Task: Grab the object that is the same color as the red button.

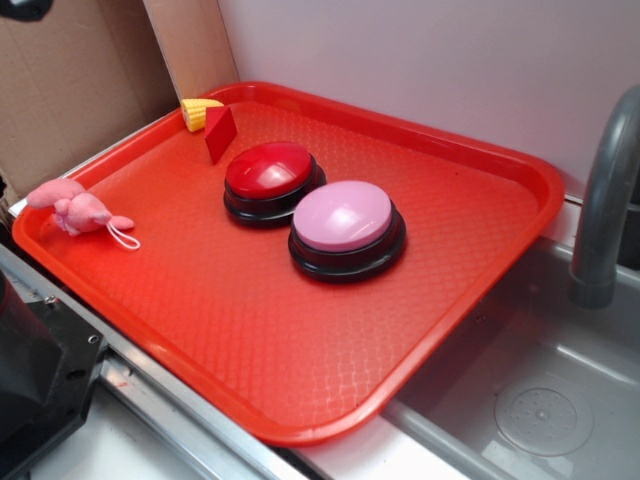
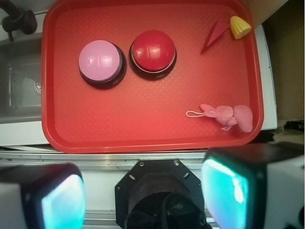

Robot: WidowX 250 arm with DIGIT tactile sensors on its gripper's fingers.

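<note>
Heads up: your target, the dark-red wedge (image 1: pixel 220 134), sits at the far left corner of the red tray (image 1: pixel 450 260), and it's touching or just beside the yellow corn piece (image 1: pixel 200 113). That's your main risk, I'd say. Come in a bit off and you'll pinch the corn along with it, or knock both into the tray rim. The wedge is also thin and close to the tray's own colour, so it's easy to misjudge where its edges are. The red button (image 1: pixel 268 172) is near it too, so a wide approach could bump the dome.

The gripper (image 2: pixel 143 195) is spread wide with nothing between its pads (image 2: pixel 226 191), hanging off the near edge of the tray, well apart from the wedge.

In the exterior view the wedge looks propped up on edge, not lying flat. The wrist view only gives you a slim triangle from above, so you can't read that there. What the wrist view adds is the pink plush toy (image 2: pixel 226 116) lying inside the tray, on that side, between the gripper and the wedge, plus your pads. The pink button (image 1: pixel 343 218) is out of the way.
</note>
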